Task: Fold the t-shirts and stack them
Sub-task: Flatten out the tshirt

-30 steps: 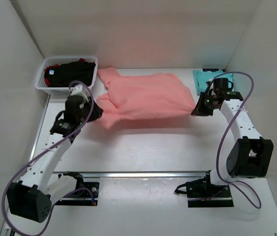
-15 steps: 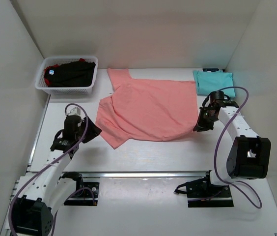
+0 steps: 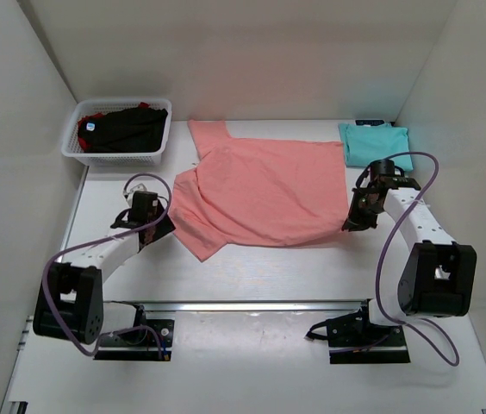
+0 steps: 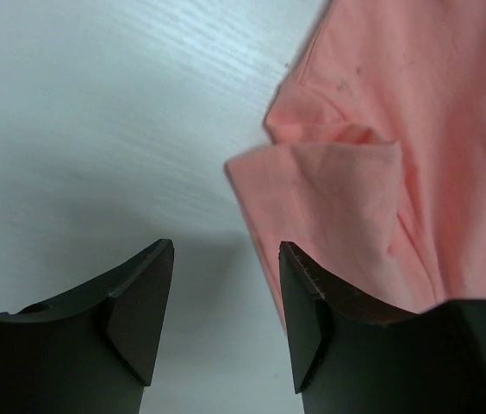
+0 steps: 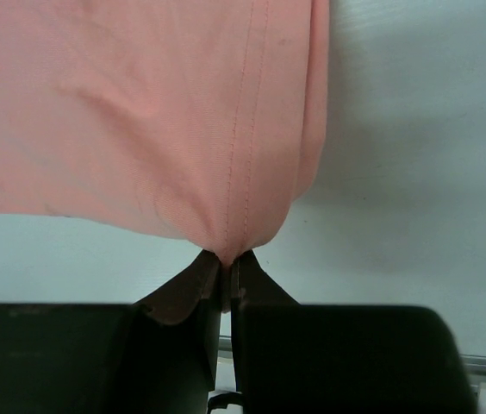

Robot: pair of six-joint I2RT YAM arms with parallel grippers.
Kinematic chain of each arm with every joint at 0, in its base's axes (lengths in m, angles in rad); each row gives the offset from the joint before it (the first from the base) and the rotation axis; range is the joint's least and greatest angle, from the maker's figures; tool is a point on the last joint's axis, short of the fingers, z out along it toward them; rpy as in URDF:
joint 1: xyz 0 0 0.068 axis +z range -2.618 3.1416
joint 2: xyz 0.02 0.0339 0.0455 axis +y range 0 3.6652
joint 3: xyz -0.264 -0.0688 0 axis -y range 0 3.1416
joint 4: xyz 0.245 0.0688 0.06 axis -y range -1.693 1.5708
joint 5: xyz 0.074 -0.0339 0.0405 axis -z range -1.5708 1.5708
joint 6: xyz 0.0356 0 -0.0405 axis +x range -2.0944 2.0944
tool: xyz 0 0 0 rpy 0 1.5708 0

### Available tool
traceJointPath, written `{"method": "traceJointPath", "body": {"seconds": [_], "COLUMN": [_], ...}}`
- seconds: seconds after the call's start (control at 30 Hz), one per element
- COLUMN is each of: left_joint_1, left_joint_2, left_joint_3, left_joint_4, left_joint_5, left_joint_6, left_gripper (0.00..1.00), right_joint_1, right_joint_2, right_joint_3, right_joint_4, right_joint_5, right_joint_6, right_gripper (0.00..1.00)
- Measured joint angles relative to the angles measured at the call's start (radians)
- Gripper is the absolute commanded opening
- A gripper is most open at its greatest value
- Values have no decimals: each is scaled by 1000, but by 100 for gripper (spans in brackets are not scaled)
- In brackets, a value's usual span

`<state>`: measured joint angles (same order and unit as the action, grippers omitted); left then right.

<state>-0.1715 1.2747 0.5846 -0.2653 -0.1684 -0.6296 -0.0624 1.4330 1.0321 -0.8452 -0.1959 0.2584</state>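
Observation:
The large salmon-pink t-shirt (image 3: pixel 264 194) lies spread on the table, its left sleeve folded over near the front left. My left gripper (image 3: pixel 162 226) is open just left of that sleeve; in the left wrist view the sleeve (image 4: pixel 346 198) lies beside my right finger with bare table between the jaws. My right gripper (image 3: pixel 350 222) is shut on the shirt's lower right corner; the right wrist view shows the hem (image 5: pixel 234 155) pinched between the jaws. A folded teal t-shirt (image 3: pixel 374 142) lies at the back right. Black and red shirts (image 3: pixel 122 128) sit in the basket.
A white mesh basket (image 3: pixel 114 155) stands at the back left corner. White walls close in the table on the left, back and right. A metal rail (image 3: pixel 252 305) runs along the near edge by the arm bases.
The pink shirt was pulled toward the front and laid out flat. My left gripper let go of the sleeve and now sits low and open beside it. My right gripper keeps its hold.

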Motion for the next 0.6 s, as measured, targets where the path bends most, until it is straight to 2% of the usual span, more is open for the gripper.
{"method": "traceJointPath", "body": {"seconds": [0.2,0.47,0.5,0.57,0.6], "left_joint_1": [-2,-32,-37,-50,-56], "left_joint_2": [114,217,230,261,273], "left_joint_3": [50,94,109,139,147], "left_joint_4": [89,114,111,107,108], "left_joint_5": [-14,-18,-20,-18,-16], "left_joint_6": [35,62,66,77,77], "left_gripper": [64,63,59,43,27], "right_joint_1": [3,3,3,3,3], "right_joint_2": [-4,-4,-4,-4,-5], "right_joint_3": [-5,-6,-6,-6,-6], "right_joint_4": [-1,-1,-1,-1,-1], "right_joint_5": [-3,-11,-13,-16,-19], "right_joint_6": [0,2,3,4,4], "right_gripper": [0,0,0,0,0]}}
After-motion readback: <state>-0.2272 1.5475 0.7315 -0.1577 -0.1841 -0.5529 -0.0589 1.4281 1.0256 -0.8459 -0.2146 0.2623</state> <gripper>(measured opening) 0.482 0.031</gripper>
